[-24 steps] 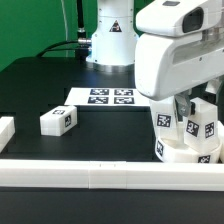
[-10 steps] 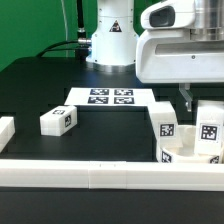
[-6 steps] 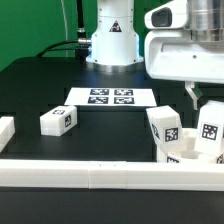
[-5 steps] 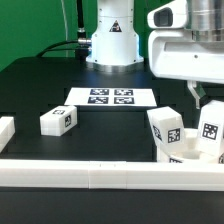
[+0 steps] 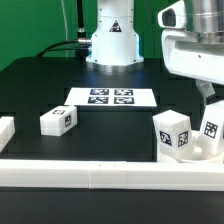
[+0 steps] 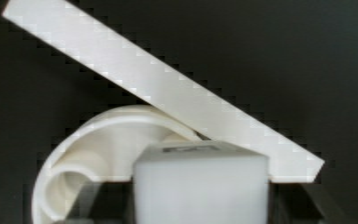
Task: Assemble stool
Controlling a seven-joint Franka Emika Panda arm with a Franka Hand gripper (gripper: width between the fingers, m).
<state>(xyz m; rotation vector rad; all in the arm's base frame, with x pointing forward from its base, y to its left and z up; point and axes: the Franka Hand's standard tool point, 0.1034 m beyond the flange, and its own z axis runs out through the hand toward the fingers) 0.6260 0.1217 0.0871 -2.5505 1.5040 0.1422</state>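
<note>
Fitting legs to the seat (image 6: 91, 150) looks like the step: the gripper (image 5: 207, 104) fingers pinch a held leg (image 6: 201, 180) set on the seat; a second leg (image 5: 172, 132) stands beside it. The stool (image 5: 190, 150) sits at the exterior view's right edge, just behind the front rail (image 5: 90, 172). The loose leg (image 5: 58, 120) lies well apart, near the marker board (image 5: 112, 97). Next likely: seat this leg firmly, release, fetch the loose one.

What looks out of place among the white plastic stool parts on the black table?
One white block leg lies loose on the exterior view's left, far from the round white seat, where two legs already stand.
</note>
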